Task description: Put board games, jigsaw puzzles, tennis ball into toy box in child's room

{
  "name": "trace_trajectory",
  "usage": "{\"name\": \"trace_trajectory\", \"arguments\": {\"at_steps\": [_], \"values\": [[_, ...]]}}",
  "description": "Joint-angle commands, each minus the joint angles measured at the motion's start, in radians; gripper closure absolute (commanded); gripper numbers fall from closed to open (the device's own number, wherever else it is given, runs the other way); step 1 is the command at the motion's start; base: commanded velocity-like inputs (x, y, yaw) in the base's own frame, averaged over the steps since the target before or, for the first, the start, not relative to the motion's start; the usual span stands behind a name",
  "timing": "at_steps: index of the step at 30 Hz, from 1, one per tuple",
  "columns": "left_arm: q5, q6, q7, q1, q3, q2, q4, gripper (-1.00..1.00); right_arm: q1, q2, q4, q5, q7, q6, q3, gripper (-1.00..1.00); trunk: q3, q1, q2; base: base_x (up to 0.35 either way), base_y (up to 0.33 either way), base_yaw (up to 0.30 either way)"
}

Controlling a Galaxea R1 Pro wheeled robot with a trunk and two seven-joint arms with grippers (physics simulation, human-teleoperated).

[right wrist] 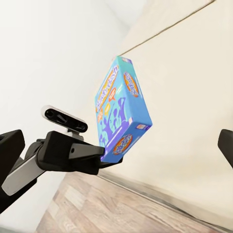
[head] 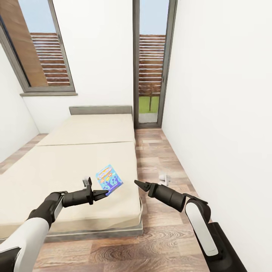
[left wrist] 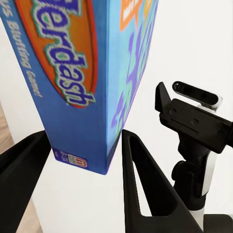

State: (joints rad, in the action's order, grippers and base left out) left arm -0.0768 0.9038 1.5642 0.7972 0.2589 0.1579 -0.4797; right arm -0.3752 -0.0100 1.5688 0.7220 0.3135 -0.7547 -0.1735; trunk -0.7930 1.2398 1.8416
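A blue board game box (head: 109, 178) with an orange oval logo hangs tilted over the near right part of the beige bed (head: 75, 158). My left gripper (head: 102, 193) is shut on its lower edge. In the left wrist view the box (left wrist: 82, 73) stands between the two black fingers (left wrist: 141, 179). The right wrist view shows the box (right wrist: 119, 111) lifted off the mattress, with the left gripper (right wrist: 104, 156) under it. My right gripper (head: 138, 184) points at the box from the right, beyond the bed's edge. Its fingers (right wrist: 226, 145) stand wide apart, open, holding nothing.
The bed takes up the left and middle, with a grey headboard (head: 100, 110) at the far wall. A strip of wooden floor (head: 158, 151) runs between bed and right wall to a glass door (head: 151, 75). The small white object (head: 164, 177) in front of that floor is my right wrist camera.
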Motion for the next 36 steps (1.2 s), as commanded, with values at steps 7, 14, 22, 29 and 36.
{"name": "trace_trajectory", "arguments": {"at_steps": [7, 14, 22, 29, 36], "values": [[-0.008, 0.007, 0.007, 0.000, 0.003, 0.000, 0.000, 1.00, -0.001, -0.002, 0.000, -0.001, 0.001, -0.005, 0.002, -1.00, 0.021, -0.027, -0.049, 0.000, 0.000, 0.000], [-0.008, 0.006, 0.007, 0.000, 0.003, -0.001, 0.000, 1.00, -0.001, -0.001, 0.000, -0.001, 0.001, -0.004, 0.002, -1.00, 0.043, -0.054, -0.098, 0.000, 0.000, 0.000], [-0.007, 0.006, 0.007, 0.000, 0.002, -0.001, 0.000, 1.00, -0.001, 0.001, 0.000, -0.001, 0.001, -0.003, 0.004, -1.00, 0.068, -0.085, -0.154, 0.000, 0.000, 0.000], [-0.002, 0.006, 0.007, 0.000, 0.005, 0.001, 0.000, 1.00, -0.001, 0.003, 0.000, 0.001, 0.003, -0.004, 0.026, -1.00, 0.090, -0.111, -0.203, 0.000, 0.000, 0.000], [-0.001, 0.005, 0.007, 0.000, 0.002, 0.000, 0.000, 1.00, -0.001, 0.008, 0.000, 0.002, 0.004, -0.005, 0.031, -1.00, 0.112, -0.138, -0.252, 0.000, 0.000, 0.000]]}}
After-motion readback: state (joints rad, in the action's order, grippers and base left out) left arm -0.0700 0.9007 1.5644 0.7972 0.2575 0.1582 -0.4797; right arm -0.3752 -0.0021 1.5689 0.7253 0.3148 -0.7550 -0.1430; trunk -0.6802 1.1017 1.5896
